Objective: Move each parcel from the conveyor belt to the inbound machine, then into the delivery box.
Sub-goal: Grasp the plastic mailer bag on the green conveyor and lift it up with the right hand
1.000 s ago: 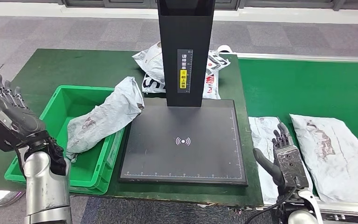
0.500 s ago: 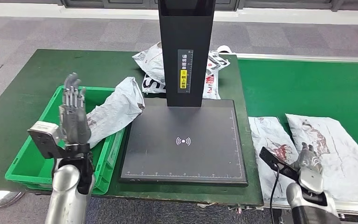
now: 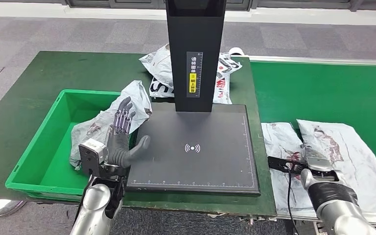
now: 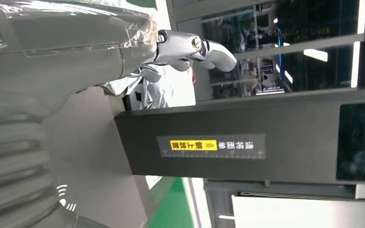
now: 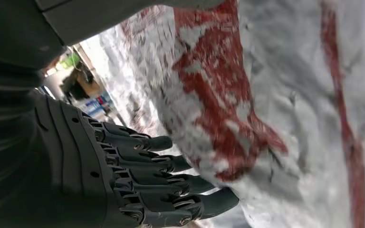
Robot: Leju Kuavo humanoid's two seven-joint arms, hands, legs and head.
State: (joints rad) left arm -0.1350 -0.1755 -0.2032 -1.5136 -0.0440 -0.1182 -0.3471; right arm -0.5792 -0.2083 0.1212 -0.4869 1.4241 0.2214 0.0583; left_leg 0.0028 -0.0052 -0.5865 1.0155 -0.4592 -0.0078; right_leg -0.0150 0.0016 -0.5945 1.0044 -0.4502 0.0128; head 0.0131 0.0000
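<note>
Grey-white parcel [image 3: 286,161] under right hand [image 3: 313,166], grip unclear; left hand [image 3: 120,142] spread, empty. Get fingers beneath its edge.

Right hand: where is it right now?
In the head view the right hand is low on the right, over the nearer parcel on the conveyor belt, beside the scanner pad.

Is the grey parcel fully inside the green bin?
No. The grey parcel lies partly in the green bin, its upper end draped over the bin's rim toward the scanner plate.
</note>
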